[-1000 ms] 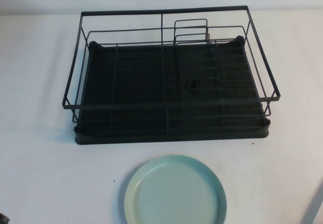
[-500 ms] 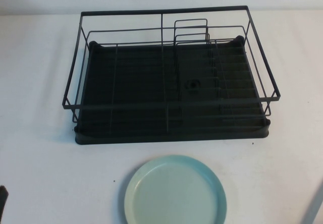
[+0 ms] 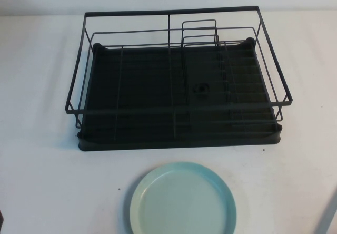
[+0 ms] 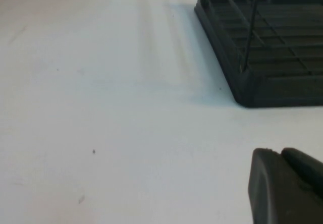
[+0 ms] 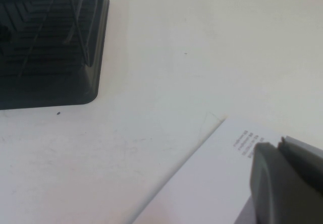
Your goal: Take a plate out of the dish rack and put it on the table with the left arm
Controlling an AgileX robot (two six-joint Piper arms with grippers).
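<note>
A: So, from the high view, where does the plate (image 3: 182, 199) lie?

B: Flat on the white surface (image 3: 42, 181), just in front of the dish rack (image 3: 178, 78), whose tray holds no plate. Being round, it offers no long axis to line up with. Neither hand shows plainly from up there; only a dark sliver sits at the lower left corner.

A: And the left wrist view?

B: A bit of the left hand (image 4: 285, 186) shows low over bare surface, the rack's corner ahead of it and apart. Nothing is seen in it, but I cannot tell how far it is parted. The plate is out of frame.

A: The right wrist view?

B: The right hand (image 5: 287, 183) hangs by a printed white sheet (image 5: 212, 183), the rack's other corner beyond. Its opening I cannot tell either. I'd judge the placing still to be done.
</note>
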